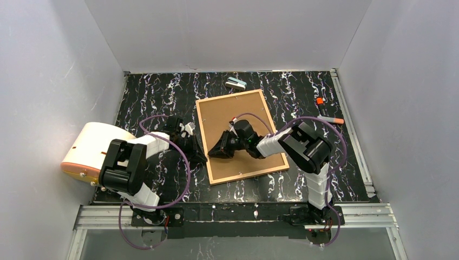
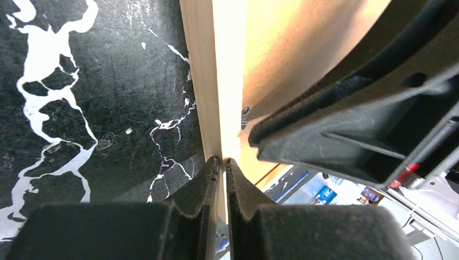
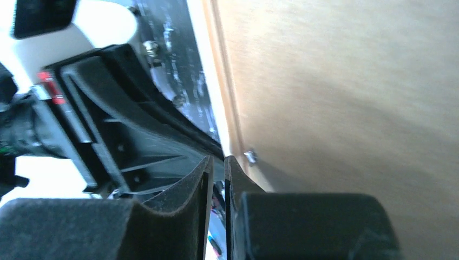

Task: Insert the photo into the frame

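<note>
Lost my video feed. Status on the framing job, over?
Left gripper shut at the frame edge. Right gripper nearly closed beside it, grip unclear. Backing board up; photo not seen. Marker well aside.

No legible text anywhere (small markings blur)

The rim of the frame (image 2: 205,76) vanishes between the fingers of my left gripper (image 2: 222,161) — pinched or not, I can't tell; the small object (image 1: 236,83) near the far wall is too tiny to name.

One frame (image 1: 249,175), two arms (image 1: 303,146), two markers (image 1: 331,118), one teal item (image 1: 236,83), one device (image 1: 89,149).
</note>
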